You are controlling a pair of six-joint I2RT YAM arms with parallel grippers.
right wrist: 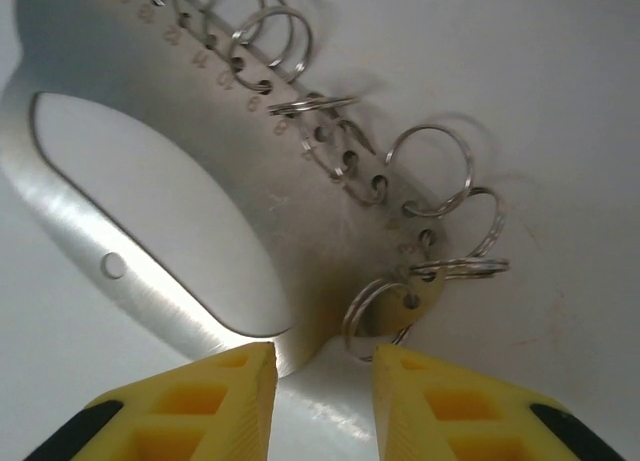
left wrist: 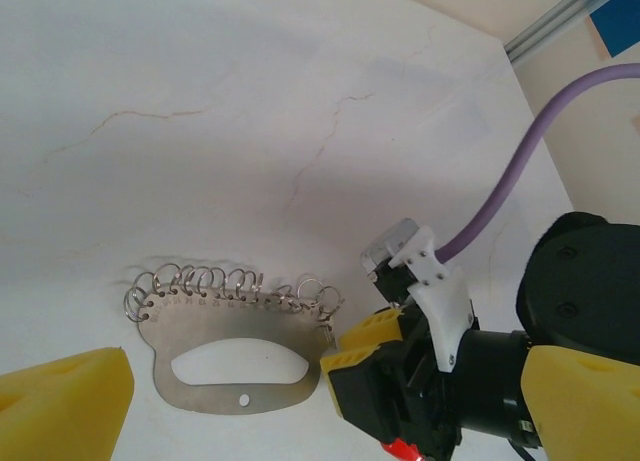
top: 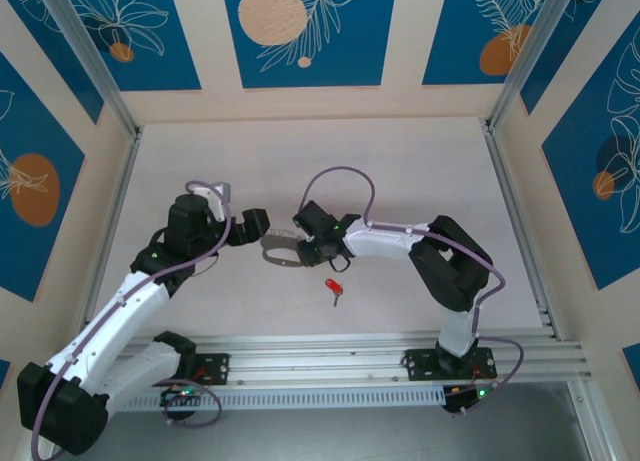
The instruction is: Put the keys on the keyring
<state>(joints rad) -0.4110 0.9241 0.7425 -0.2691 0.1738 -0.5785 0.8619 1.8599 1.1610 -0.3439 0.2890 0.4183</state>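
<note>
The flat grey metal keyring plate (left wrist: 180,326) lies mid-table (top: 400,161), well in from every edge. The tiny red-headed key (top: 333,288) sits apart, closer to the near edge.

The right gripper (right wrist: 325,381) straddles the plate's end with its jaws barely apart. It isn't gripping yet. The left gripper (top: 258,226) gapes wide.

Pinching that thin edge could skid the plate away.

I count one plate, one key, and roughly a dozen small wire rings (left wrist: 240,281).
</note>
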